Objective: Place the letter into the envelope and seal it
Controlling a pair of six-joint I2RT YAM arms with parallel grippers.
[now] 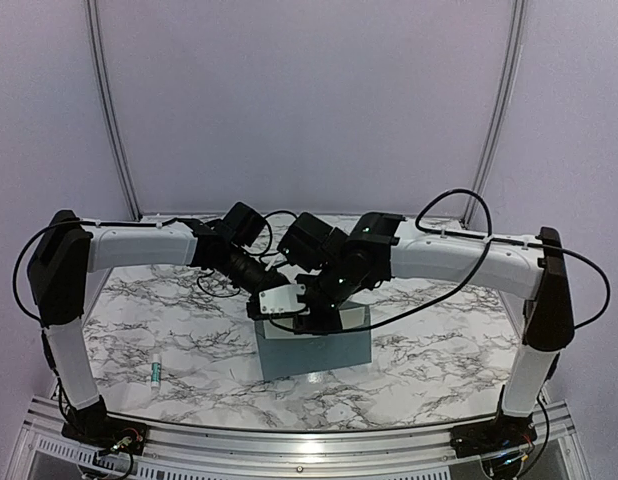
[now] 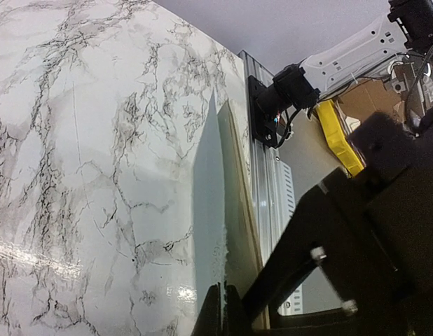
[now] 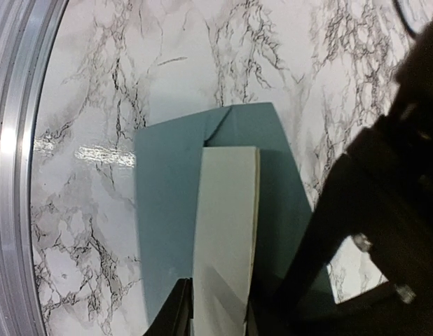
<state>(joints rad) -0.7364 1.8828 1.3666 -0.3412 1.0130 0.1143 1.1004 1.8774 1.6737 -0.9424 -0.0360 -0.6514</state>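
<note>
The grey-blue envelope (image 1: 314, 350) is held upright over the marble table in front of both arms. In the right wrist view it (image 3: 167, 210) is behind the letter (image 3: 227, 210), a pale tan sheet. The letter's far end reaches the envelope's fold. My right gripper (image 3: 218, 311) is shut on the letter's near end. In the left wrist view the envelope (image 2: 208, 210) shows edge-on, with a tan edge of the letter (image 2: 241, 203) beside it. My left gripper (image 2: 226, 308) is shut on a thin edge of the envelope. Both grippers meet over the envelope's far edge, the left (image 1: 294, 300) and the right (image 1: 324, 320).
A small white-green tube (image 1: 156, 372) lies on the table at the near left. A metal rail (image 1: 289, 445) runs along the table's near edge. Cables hang from both arms above the envelope.
</note>
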